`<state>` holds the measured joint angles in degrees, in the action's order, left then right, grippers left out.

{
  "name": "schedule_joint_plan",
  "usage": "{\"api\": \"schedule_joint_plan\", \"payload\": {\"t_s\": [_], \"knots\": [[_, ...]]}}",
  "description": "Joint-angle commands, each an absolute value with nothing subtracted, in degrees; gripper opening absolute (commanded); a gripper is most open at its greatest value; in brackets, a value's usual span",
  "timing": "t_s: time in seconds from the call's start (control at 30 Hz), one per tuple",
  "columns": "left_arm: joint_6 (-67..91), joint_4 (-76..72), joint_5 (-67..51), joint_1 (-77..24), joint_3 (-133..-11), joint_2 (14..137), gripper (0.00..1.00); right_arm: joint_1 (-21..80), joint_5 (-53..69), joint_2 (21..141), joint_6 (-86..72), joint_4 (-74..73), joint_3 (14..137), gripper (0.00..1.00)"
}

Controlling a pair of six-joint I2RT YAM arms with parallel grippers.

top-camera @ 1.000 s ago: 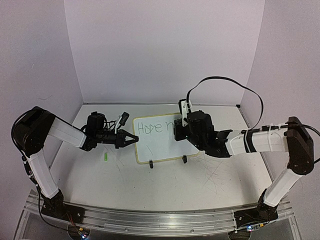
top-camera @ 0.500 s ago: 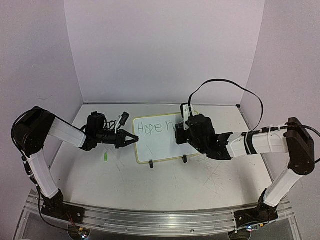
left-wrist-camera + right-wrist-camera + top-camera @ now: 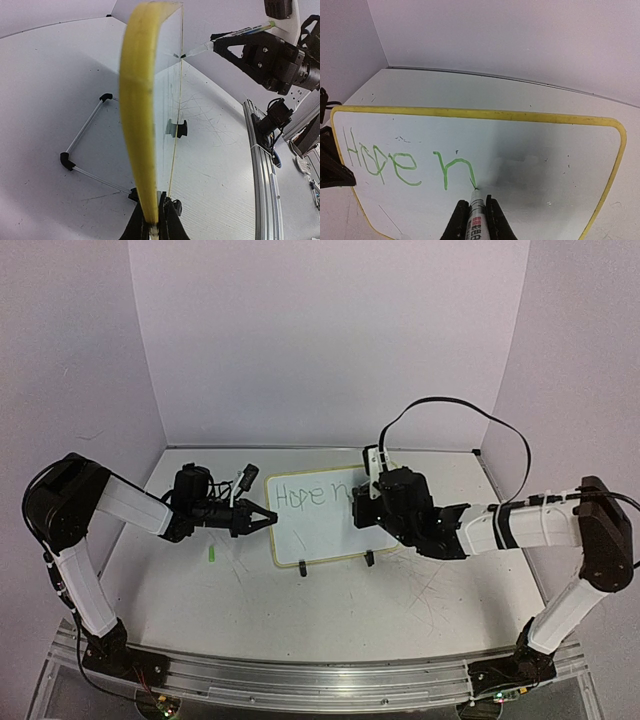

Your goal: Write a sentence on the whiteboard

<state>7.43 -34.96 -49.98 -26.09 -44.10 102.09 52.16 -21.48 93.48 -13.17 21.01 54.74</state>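
Showed the whiteboard propped up on its long edge on two black clip feet, around the middle of the bench and closer to its far edge than its near one, written face toward the arms. Read the sentence in thin green strokes along the top line of that face, as far as "Hope n" and no further.

Found the left hand clenched on the yellow rim at the board's left edge, bracing it from the bench's left side. Found the right hand clenched around a marker, with the nib touching the board at the foot of the "n". Pointed the marker's long axis almost straight into the board face, not along it.

Saw blank white surface to the right of the nib and across the whole lower half, so judged the writing about a third done. Placed the right hand much the nearer to that blank stretch, directly in front of it. Probably called next for a slight lift and a small shift toward the bench's right edge to begin the following letter.

Noted a small green piece lying on the bench near the left hand, apart from the board.
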Motion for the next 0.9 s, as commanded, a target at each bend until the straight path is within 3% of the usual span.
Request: {"api": "schedule_joint_plan", "payload": {"t_s": [0.0,0.87], "knots": [[3.69,-33.23,-42.71,-25.58,-44.23,101.41,0.0,51.7,-20.43,87.97,-13.25,22.07,53.87,0.0],[3.43,-32.9,-42.71,-25.62,-44.5,101.51,0.0,50.03,-19.44,93.67,-12.66,22.61,56.52,0.0]]}}
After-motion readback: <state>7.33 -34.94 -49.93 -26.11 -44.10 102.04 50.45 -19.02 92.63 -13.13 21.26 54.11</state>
